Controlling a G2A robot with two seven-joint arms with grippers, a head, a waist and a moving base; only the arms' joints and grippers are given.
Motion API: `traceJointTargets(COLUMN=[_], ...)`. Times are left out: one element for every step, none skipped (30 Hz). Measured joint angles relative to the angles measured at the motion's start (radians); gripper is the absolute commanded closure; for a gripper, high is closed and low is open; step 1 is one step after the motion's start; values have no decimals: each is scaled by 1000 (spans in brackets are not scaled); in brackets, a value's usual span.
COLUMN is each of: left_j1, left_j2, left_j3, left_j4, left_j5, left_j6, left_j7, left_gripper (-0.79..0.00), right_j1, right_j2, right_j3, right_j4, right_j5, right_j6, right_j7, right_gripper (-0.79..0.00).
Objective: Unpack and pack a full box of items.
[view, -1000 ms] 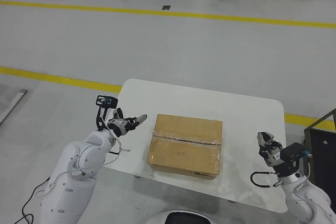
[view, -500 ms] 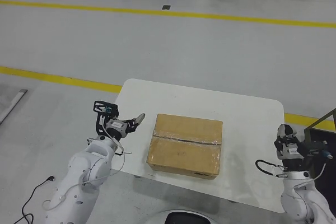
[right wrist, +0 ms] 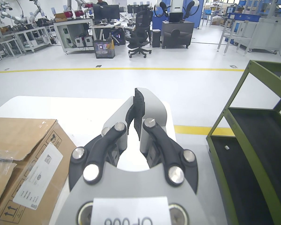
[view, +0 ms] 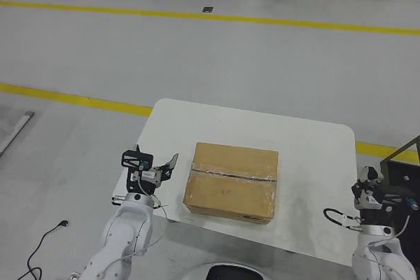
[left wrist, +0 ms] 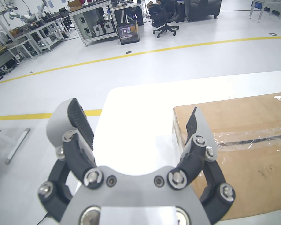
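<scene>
My left pincer [left wrist: 133, 108] is wide open and empty, hanging over the left side of the white table [view: 301, 136], just beside the cardboard box [left wrist: 248, 129]. My right pincer [right wrist: 137, 101] is pinched closed on air at the table's right edge, well apart from the box. The box sits mid-table, taped closed. A green cart [right wrist: 248, 122] stands off to my right.
</scene>
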Motion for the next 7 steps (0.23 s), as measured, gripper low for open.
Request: traceJointTargets(left_j1=[0, 0, -1, -1, -1, -1, -1], left_j2=[0, 0, 0, 0, 0, 0, 0], left_j3=[0, 0, 0, 0, 0, 0, 0], left_j4=[0, 0, 0, 0, 0, 0, 0], left_j5=[0, -1, -1, -1, -1, -1, -1], left_j6=[0, -1, -1, -1, -1, -1, -1], left_j7=[-1, -1, -1, -1, -1, -1, -1], left_gripper=[-785, -784, -785, -785, -784, -785, -785], right_j1=[0, 0, 0, 0, 0, 0, 0], right_j2=[0, 0, 0, 0, 0, 0, 0], right_j3=[0, 0, 0, 0, 0, 0, 0], right_j4=[0, 0, 0, 0, 0, 0, 0], right_j5=[0, 0, 0, 0, 0, 0, 0], right_j6=[0, 0, 0, 0, 0, 0, 0], right_j7=[0, 0, 0, 0, 0, 0, 0], right_gripper=[-16, -53, -110, -171, -207, -232, -252])
